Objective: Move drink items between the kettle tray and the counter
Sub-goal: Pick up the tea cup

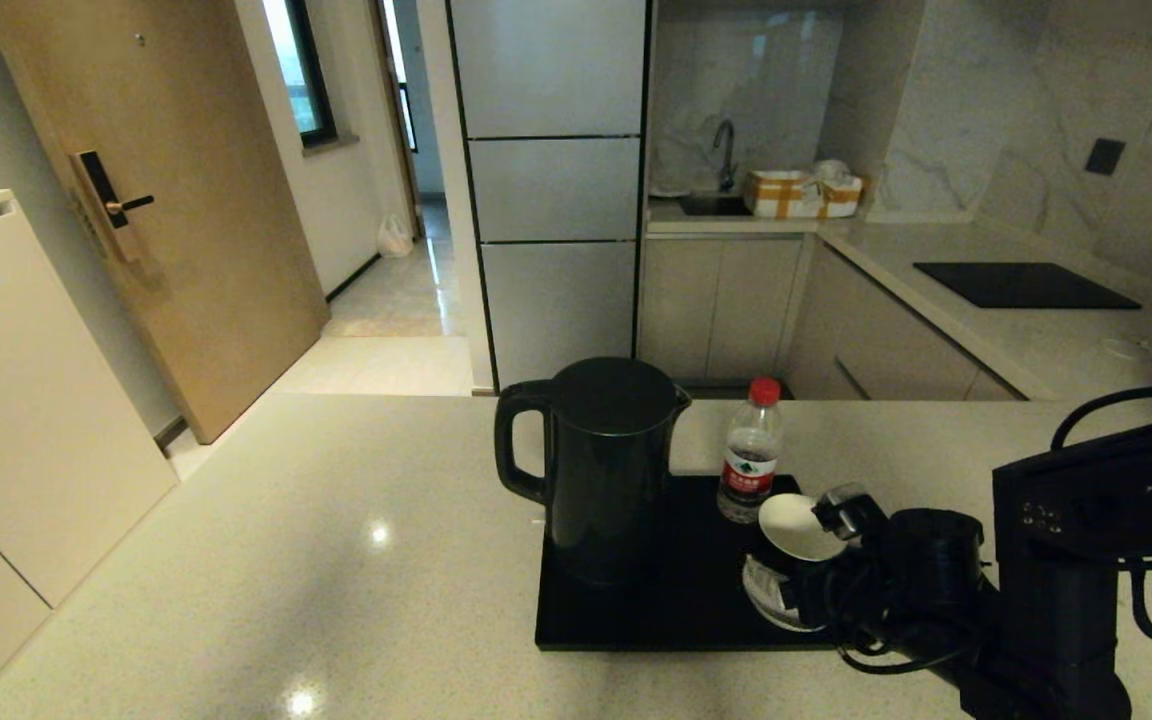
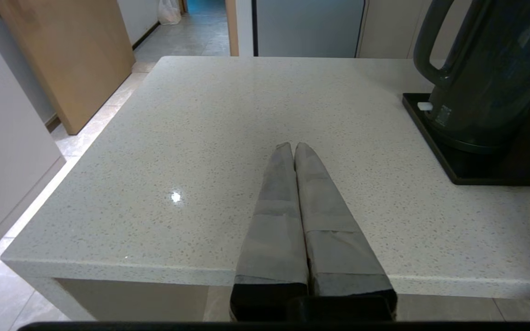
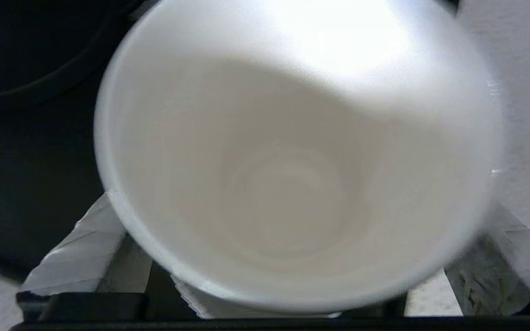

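While the right gripper [image 3: 288, 276] is open around the cup [image 3: 292, 156], its outside hidden, left gripper [image 2: 295, 149] pressed together.

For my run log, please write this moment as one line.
right claw: open around cup, white inside, tilted over black tray | left claw: shut, idle above counter

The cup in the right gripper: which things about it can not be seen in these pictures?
- Cup base, head view: hidden behind the right gripper and arm.
- Cup outside wall, right wrist view: the white inside fills the picture.
- Finger contact: both fingers flank the cup; the rim covers their tips.
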